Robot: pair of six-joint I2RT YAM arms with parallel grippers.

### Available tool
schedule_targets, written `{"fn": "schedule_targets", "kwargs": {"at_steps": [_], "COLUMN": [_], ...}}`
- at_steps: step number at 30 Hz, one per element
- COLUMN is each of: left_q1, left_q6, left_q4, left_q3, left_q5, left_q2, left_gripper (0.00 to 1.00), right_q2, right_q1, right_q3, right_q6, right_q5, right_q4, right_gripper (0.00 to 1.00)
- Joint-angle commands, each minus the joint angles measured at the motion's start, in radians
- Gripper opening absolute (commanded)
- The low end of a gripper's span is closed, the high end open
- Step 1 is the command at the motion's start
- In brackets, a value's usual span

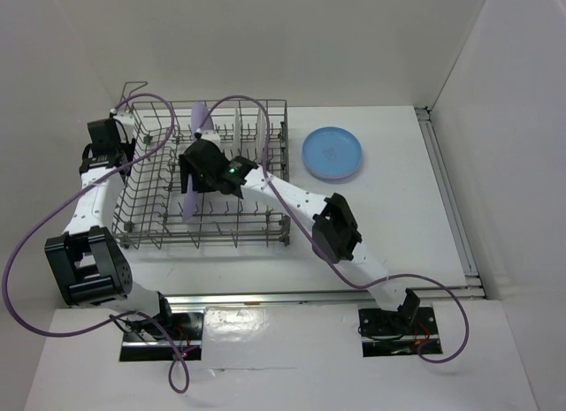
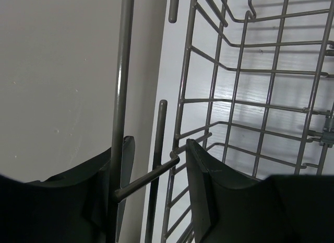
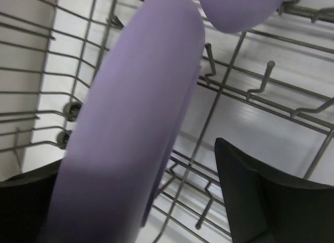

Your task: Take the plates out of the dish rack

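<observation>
The rack [image 1: 202, 227] is a grey wire basket with rows of upright tines and a raised handle [image 1: 134, 87] at its far-left corner. It sits on the left half of the bench [image 1: 398, 216], close to the far edge. I count five plates. Four stand on edge in the rack: two lavender and, as far as I can tell, two white plates [image 1: 240, 131] side by side near its far side. The fifth, a blue plate [image 1: 332, 153], lies flat on the bench just right of the rack, apart from it. My right gripper [image 3: 138, 159] is down inside the rack with its fingers spread either side of the nearer lavender plate [image 3: 135, 123]. There is a clear gap between the plate's rim and the right finger [image 3: 261, 201], so it is not clamped. The second lavender plate [image 3: 240, 10] stands just beyond. My left gripper [image 2: 156, 170] is at the rack's far-left corner, its fingers apart and straddling the wires of the rack wall.
</observation>
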Motion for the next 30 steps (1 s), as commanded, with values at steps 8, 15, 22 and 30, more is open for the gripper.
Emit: {"fn": "schedule_targets", "kwargs": {"at_steps": [8, 15, 22, 30], "left_q1": [0.01, 0.019, 0.019, 0.028], "left_q6": [-0.007, -0.007, -0.007, -0.016], "left_q4": [-0.025, -0.025, -0.034, -0.054], "left_q3": [-0.056, -0.056, -0.056, -0.056], "left_q5": [0.089, 0.08, 0.071, 0.071], "left_q2": [0.022, 0.031, 0.031, 0.013], "left_gripper": [0.57, 0.57, 0.57, 0.57], "right_q2": [-0.169, -0.319, -0.453, -0.81], "right_q1": [0.065, 0.084, 0.064, -0.307], "right_q3": [0.011, -0.007, -0.069, -0.465], "right_q6": [-0.044, -0.084, -0.113, -0.105], "right_q5": [0.123, 0.238, 0.304, 0.073], "right_q4": [0.07, 0.061, -0.005, -0.054], "right_gripper": [0.23, 0.02, 0.0, 0.0]}}
